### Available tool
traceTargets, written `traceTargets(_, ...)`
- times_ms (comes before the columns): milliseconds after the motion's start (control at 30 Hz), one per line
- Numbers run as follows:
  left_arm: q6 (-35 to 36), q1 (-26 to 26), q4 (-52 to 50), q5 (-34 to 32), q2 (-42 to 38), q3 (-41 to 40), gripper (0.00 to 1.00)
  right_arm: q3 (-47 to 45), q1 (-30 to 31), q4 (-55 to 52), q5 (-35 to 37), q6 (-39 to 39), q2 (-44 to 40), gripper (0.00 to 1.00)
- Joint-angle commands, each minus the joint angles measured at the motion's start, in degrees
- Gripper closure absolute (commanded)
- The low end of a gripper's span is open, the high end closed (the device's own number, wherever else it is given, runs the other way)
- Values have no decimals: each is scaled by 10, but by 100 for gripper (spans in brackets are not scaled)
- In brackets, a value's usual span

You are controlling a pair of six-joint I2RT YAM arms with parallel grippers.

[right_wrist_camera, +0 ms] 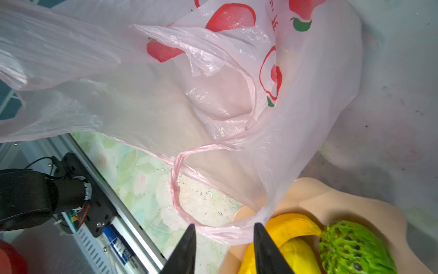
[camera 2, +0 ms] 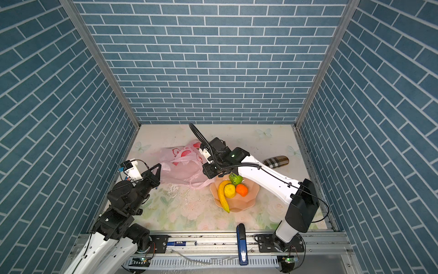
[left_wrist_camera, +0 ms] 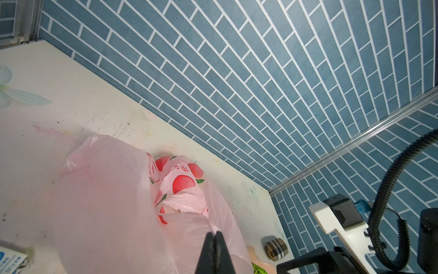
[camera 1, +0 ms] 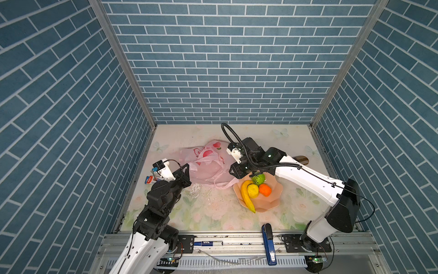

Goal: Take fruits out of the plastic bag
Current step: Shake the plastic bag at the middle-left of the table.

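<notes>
plastic bag [camera 1: 206,166] sits mid-frame, left of the bowl [camera 1: 272,201] w/ 4 fruits [camera 1: 253,190], super thin n floppy so grab rim/handle; left gripper [left_wrist_camera: 215,233] pinches its film, right gripper [right_wrist_camera: 224,225] is spread, prob empty.

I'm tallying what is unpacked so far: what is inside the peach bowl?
In the bowl lie a banana, a lemon, an orange and a green bumpy fruit. The right gripper, jaws apart, and its arm cover the bowl's far edge, so anything there is hidden.
</notes>
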Motion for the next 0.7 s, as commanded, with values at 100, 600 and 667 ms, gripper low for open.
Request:
traceTargets(100,5,0,4,16,-21,1,100,100,23,-36,102,37,69,49)
traceTargets(600,-2,0,6,14,-52,-14,100,164,32,76,244,-32,215,34)
traceTargets(667,-3,1,6,11,-56,-17,100,170,31,88,248,-43,227,32)
